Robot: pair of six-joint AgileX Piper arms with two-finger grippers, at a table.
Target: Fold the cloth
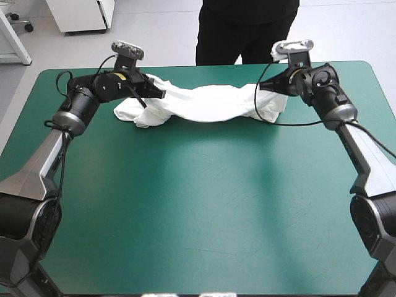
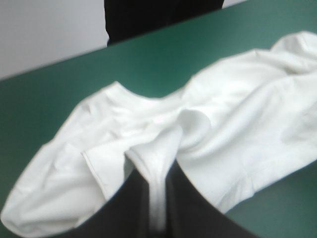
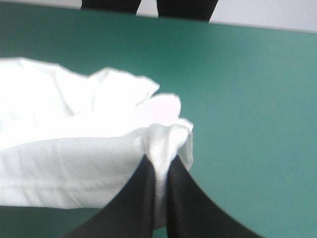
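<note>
While left end effector [image 2: 156, 171] clamps one end | right end effector [image 3: 160, 162] the other — T-shirt [image 1: 210, 102] stretched between.

From the high cam I can't see the fingertips of the left gripper [image 1: 162, 93], they're buried in the 9 o'clock end of the T-shirt [image 1: 204, 104]. Same deal for the right gripper [image 1: 258, 88] at 3 o'clock. Both wrist cams cut the T-shirt off, and I can't tell sleeve from hem.
</note>
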